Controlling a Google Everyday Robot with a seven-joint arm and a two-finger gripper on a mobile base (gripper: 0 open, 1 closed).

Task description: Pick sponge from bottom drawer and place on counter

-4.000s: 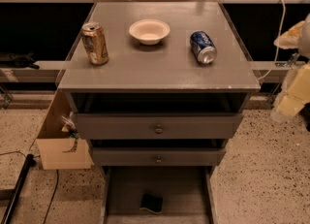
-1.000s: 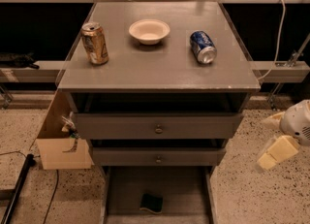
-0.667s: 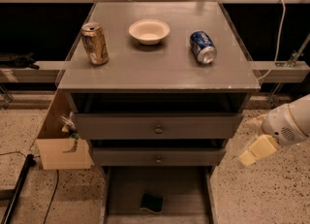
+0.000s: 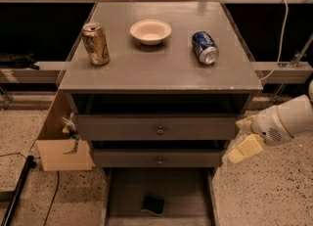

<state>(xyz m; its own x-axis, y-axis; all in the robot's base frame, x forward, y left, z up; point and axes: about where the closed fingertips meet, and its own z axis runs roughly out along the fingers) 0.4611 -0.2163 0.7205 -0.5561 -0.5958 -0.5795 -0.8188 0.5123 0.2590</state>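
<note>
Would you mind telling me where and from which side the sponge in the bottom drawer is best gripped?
Probably from straight above: the sponge lies flat, dark face up, on the floor of the open bottom drawer, so pinch two opposite edges. The gripper hangs to the right, below the counter.

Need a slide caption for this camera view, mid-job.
Gripper beside the knobbed drawers; sponge lies in the open bottom drawer, below the counter.

Dark green sponge (image 4: 153,204) flat in open bottom drawer (image 4: 188,191), grey counter (image 4: 161,68) above, tool (image 4: 243,143) low at counter's right
</note>
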